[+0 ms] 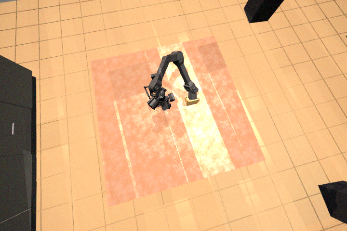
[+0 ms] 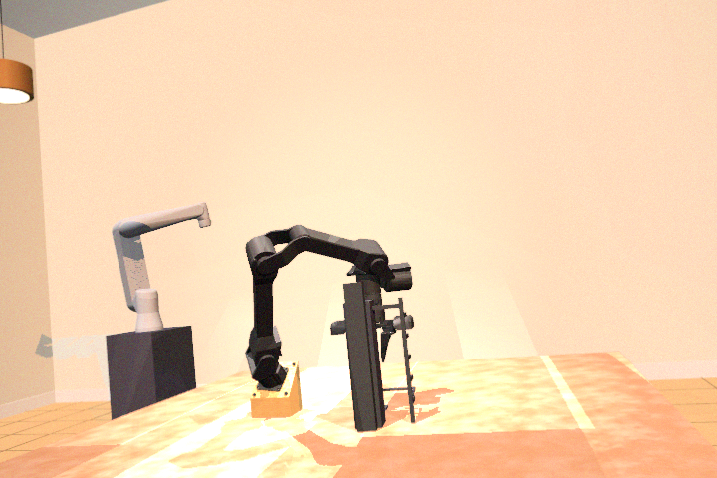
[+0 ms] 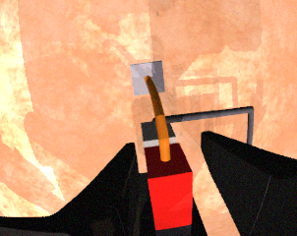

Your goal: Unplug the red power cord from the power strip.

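Your jaws stand partly parted, one finger [image 3: 103,204] either side of the red plug [image 3: 170,191], gripping nothing. The plug sits in the side of the upright dark power strip [image 2: 363,355], its orange cord [image 3: 158,118] running down to a small grey block [image 3: 148,79] on the desk [image 3: 70,59] beyond.
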Tool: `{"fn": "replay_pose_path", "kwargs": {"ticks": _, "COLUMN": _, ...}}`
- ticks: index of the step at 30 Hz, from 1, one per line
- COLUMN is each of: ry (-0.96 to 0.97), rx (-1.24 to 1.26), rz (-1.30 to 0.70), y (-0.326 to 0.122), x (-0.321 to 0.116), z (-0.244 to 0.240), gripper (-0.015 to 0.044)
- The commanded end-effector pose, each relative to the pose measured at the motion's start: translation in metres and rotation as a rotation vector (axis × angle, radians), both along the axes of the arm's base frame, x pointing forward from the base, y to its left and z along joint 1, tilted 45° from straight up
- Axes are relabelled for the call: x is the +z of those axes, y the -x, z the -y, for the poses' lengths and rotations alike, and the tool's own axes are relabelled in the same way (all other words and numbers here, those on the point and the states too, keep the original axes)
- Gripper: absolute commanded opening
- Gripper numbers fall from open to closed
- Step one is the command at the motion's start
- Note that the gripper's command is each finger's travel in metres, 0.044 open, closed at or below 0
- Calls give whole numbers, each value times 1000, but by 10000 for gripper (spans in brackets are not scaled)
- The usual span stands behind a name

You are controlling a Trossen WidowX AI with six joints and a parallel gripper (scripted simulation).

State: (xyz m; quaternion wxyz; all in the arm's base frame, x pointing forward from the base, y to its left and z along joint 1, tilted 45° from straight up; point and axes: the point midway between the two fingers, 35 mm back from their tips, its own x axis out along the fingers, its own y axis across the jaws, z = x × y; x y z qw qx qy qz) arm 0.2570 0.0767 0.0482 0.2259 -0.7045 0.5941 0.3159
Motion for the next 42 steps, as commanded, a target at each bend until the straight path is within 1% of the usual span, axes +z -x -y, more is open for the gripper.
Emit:
{"fn": "replay_pose_path", "kwargs": {"ticks": 1, "ry": 2, "rx": 7, "rz": 4, "y": -2, "x": 7, "z": 5, "gripper": 160}}
{"fn": "replay_pose_path", "kwargs": {"ticks": 15, "ry": 4, "rx": 7, "rz": 4, "y": -4, "x": 22, "z": 20, "gripper": 160}}
{"fn": "replay_pose_path", "kwargs": {"ticks": 29, "ry": 5, "rx": 7, "rz": 4, "y": -6, "x": 14, "z": 29, "gripper": 160}}
{"fn": "replay_pose_path", "kwargs": {"ticks": 33, "ry": 0, "rx": 0, "rz": 3, "y": -5, "x": 15, "z": 27, "gripper": 55}}
{"fn": "replay_pose_path", "kwargs": {"ticks": 42, "ry": 0, "rx": 0, "rz": 3, "y": -5, "x": 15, "z": 27, "gripper": 0}}
